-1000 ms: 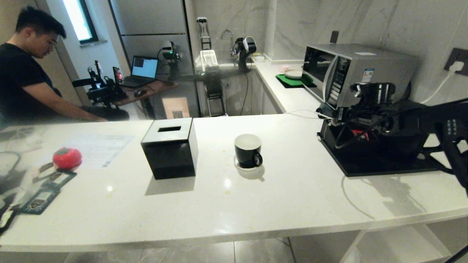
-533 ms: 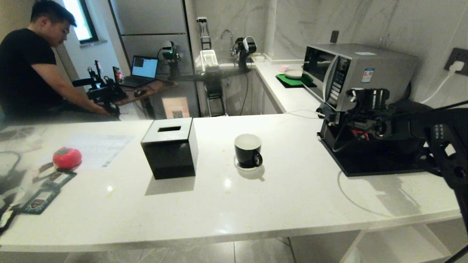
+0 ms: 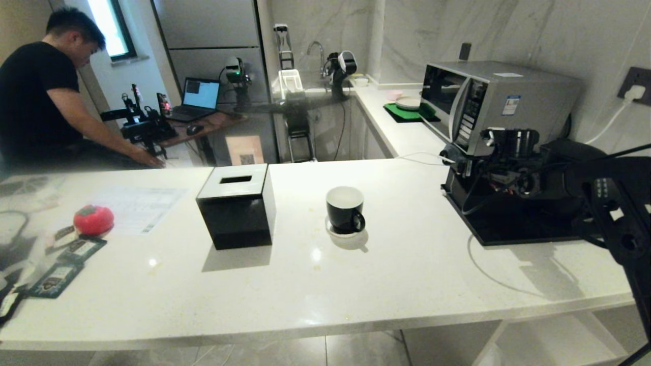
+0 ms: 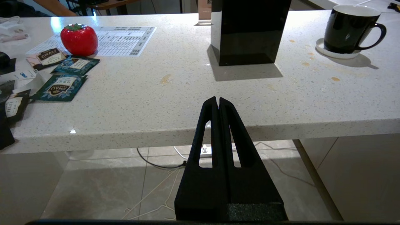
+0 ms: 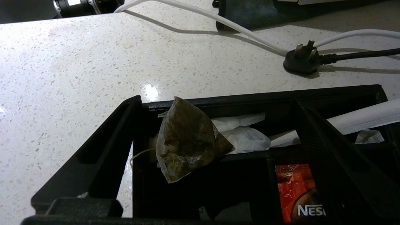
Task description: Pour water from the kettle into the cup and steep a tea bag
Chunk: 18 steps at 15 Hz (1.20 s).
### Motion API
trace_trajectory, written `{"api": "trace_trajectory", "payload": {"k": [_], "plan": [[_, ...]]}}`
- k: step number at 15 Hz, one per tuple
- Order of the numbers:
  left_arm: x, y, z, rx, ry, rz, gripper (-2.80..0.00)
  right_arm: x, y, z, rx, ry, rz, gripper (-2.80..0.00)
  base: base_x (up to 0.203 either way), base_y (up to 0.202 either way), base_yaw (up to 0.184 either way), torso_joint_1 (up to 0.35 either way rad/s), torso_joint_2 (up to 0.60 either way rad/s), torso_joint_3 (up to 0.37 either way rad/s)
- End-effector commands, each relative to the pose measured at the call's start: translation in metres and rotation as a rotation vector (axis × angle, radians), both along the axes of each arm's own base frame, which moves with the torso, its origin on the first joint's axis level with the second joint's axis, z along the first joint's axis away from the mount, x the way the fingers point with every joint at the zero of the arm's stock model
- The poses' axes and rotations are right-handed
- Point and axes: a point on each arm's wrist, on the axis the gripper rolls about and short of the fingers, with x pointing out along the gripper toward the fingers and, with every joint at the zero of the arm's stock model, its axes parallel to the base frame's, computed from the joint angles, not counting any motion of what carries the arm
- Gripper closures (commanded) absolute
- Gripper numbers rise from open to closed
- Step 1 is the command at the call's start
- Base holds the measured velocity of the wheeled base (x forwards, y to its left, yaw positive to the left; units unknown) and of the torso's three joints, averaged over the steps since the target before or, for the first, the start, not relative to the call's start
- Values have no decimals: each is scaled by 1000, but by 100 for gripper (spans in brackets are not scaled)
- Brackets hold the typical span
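The cup sits on its little saucer in the middle of the counter, and no tea bag shows in it yet. The right gripper is wide apart over the black tray, just by the tea bag. The left gripper is pressed together, waiting in front of the counter edge. Grabbing, dunking and pouring all look left to do. I can't spot the kettle.

Glossy speckled stone counter; translucent mesh tea bag.
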Motion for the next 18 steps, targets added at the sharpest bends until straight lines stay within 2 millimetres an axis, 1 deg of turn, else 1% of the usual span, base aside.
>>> {"api": "trace_trajectory", "payload": {"k": [1, 6, 7, 10, 18], "plan": [[0, 0, 0, -1, -1, 1, 0, 2, -2, -4, 1, -1, -3, -280, 0, 0, 0, 0, 0, 0], [0, 0, 0, -1, -1, 1, 0, 3, -1, -7, 0, 0, -3, -280, 0, 0, 0, 0, 0, 0], [0, 0, 0, -1, -1, 1, 0, 3, -1, -7, -2, 0, -1, 0, 0, 0, 0, 0, 0, 0], [0, 0, 0, -1, -1, 1, 0, 2, -2, -6, -2, 0, -4, 0, 0, 0, 0, 0, 0, 0], [0, 0, 0, -1, -1, 1, 0, -3, -1, 9, -6, -21, -5, 0, 0, 0, 0, 0, 0, 0]]}}
